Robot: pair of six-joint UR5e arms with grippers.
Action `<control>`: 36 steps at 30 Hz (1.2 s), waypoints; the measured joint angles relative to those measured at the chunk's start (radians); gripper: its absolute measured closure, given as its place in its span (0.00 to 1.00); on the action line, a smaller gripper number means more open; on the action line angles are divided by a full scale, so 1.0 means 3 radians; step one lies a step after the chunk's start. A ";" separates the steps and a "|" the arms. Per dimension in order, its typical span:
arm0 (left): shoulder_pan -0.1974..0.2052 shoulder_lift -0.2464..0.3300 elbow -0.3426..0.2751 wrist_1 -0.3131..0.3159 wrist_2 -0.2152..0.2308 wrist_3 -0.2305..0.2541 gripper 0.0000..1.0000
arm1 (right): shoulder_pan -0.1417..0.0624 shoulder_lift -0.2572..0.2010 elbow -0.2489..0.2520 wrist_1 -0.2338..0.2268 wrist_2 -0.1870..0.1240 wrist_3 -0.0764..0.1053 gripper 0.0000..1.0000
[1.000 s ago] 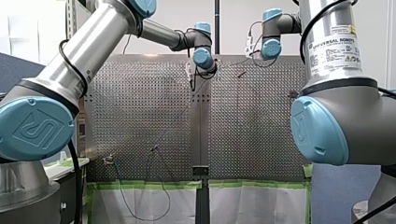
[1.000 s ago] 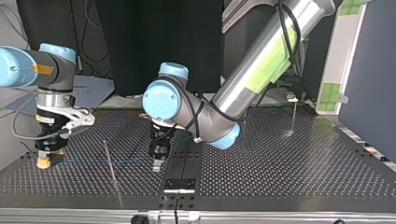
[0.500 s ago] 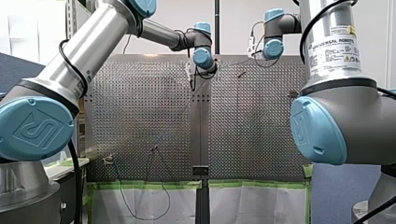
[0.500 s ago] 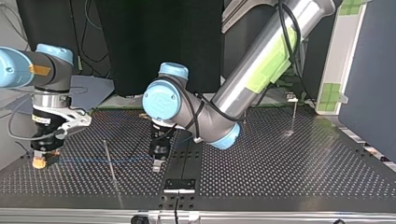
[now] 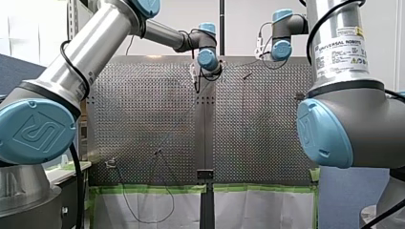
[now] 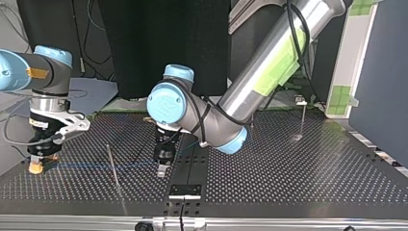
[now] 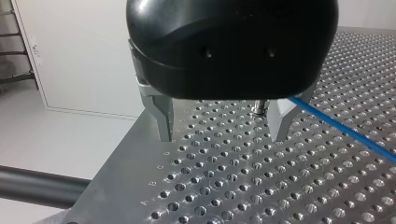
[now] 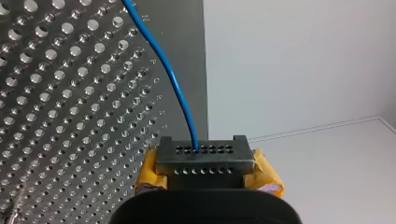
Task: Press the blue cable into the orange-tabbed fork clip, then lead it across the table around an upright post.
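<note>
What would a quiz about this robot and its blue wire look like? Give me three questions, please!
1. True or false: my left gripper is squeezed shut on the blue cable.
2. Pick one: the pads on my right gripper are A) yellow, B) green, C) pink.
3. Fill the gap: in the top view, the thin post stands between my two ____.

Key:
1. False. Its fingers stand apart.
2. A.
3. Grippers.
</note>
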 joint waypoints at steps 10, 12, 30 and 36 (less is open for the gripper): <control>0.0000 0.0000 0.0000 0.0000 0.0000 0.0000 0.00 | -0.0096 0.0009 0.0000 0.0000 -0.0018 0.0017 1.00; 0.0000 0.0000 0.0000 0.0000 0.0000 0.0000 0.00 | -0.0116 0.0010 0.0000 0.0000 -0.0021 0.0021 1.00; 0.0000 0.0000 0.0000 0.0000 0.0000 0.0000 0.00 | -0.0214 0.0019 -0.0001 0.0001 -0.0040 0.0038 1.00; 0.0000 0.0000 0.0000 0.0000 0.0000 0.0000 0.00 | -0.0230 0.0020 0.0000 0.0001 -0.0042 0.0041 1.00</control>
